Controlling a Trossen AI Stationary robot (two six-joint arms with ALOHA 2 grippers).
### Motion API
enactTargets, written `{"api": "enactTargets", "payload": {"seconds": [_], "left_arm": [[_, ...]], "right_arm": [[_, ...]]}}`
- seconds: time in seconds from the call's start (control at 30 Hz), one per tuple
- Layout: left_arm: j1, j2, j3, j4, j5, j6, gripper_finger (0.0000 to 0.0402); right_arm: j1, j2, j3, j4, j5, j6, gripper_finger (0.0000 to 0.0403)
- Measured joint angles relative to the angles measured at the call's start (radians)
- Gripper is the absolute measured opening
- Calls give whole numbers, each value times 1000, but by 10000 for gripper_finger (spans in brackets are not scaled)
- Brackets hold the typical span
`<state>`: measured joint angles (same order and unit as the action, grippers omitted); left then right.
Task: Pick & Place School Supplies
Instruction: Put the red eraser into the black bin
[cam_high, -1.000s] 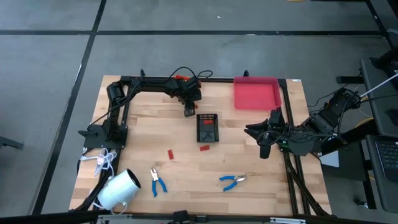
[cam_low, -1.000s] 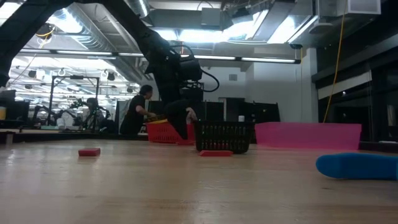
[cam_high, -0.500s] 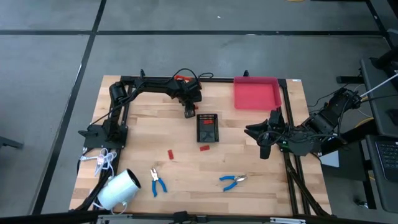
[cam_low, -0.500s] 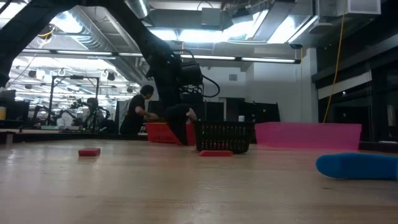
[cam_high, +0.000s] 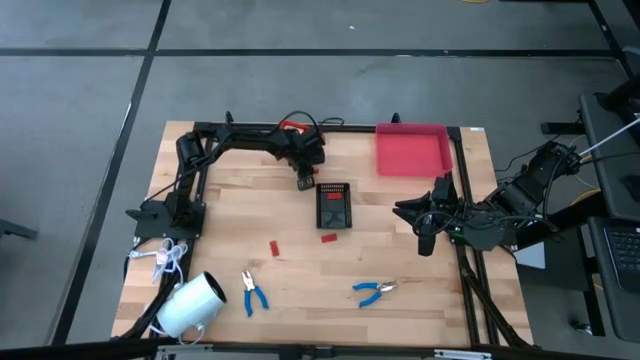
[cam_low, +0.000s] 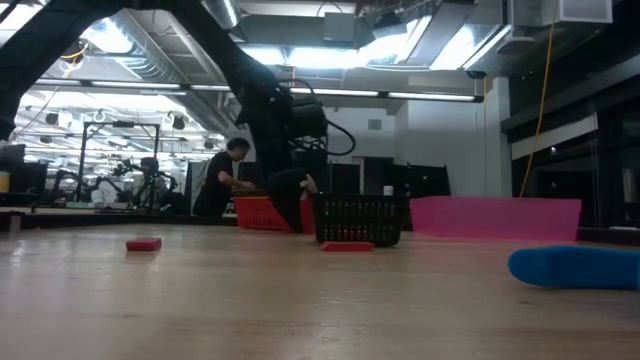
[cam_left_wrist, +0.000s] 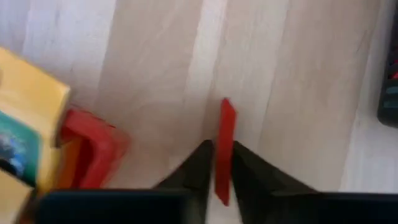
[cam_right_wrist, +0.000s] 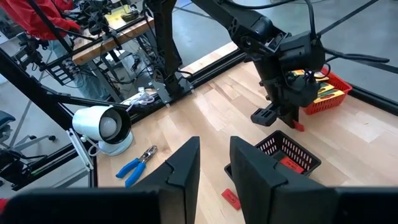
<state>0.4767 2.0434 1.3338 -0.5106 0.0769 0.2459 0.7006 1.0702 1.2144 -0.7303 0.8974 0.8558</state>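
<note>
My left gripper (cam_high: 303, 182) stands just to the far-left of a black basket (cam_high: 334, 205), shut on a flat red piece (cam_left_wrist: 226, 121). A second red piece (cam_high: 335, 197) lies inside the basket. Two more lie on the wood, one (cam_high: 328, 238) near the basket and one (cam_high: 273, 247) farther left. Yellow-and-green boxes (cam_right_wrist: 318, 84) sit in a small red basket (cam_left_wrist: 93, 146) at the far edge. Two blue-handled pliers (cam_high: 253, 292) (cam_high: 373, 291) lie toward the near edge. My right gripper (cam_high: 425, 228) waits open at the right side. My left gripper pinches the flat red piece between its two fingers (cam_left_wrist: 199, 162), which come from above and point down. The fingers are on one end (cam_left_wrist: 219, 180) of the piece. The rest of it juts out edge-on beyond the fingertips toward the wood. Whether its free end touches the table I cannot tell.
A pink tray (cam_high: 412, 148) sits at the far right corner. A big white lamp (cam_high: 190, 305) and a white cord bundle (cam_high: 165, 260) lie at the near left. Black frame rails run along the far, left and right edges. People show in the room behind.
In the low view my left arm's wrist has shifted a little beside the black basket during the first half second, then kept still. The high view shows no clear movement of any object.
</note>
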Motion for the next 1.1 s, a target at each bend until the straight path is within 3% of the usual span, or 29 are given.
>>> {"api": "enactTargets", "payload": {"seconds": [0.07, 0.23, 0.5, 0.63, 0.83, 1.1], "left_arm": [[-8, 0, 0, -5, -7, -7, 19], [-38, -31, -6, -43, 6, -25, 17], [-120, -249, -2, -111, -39, -67, 17], [-181, -334, 4, -61, 87, -134, 17], [-251, -269, 0, 2, 118, -193, 17], [-260, -168, 0, 44, 127, -191, 18]], "right_arm": [[0, 0, 0, 0, 0, 0, 91], [7, 0, 0, 0, 0, -3, 91], [11, 4, 0, -2, 4, -19, 91], [11, 18, 0, -1, 8, -27, 91], [20, 42, -1, 0, 0, -30, 91], [44, 43, -1, 24, 1, -26, 91]]}}
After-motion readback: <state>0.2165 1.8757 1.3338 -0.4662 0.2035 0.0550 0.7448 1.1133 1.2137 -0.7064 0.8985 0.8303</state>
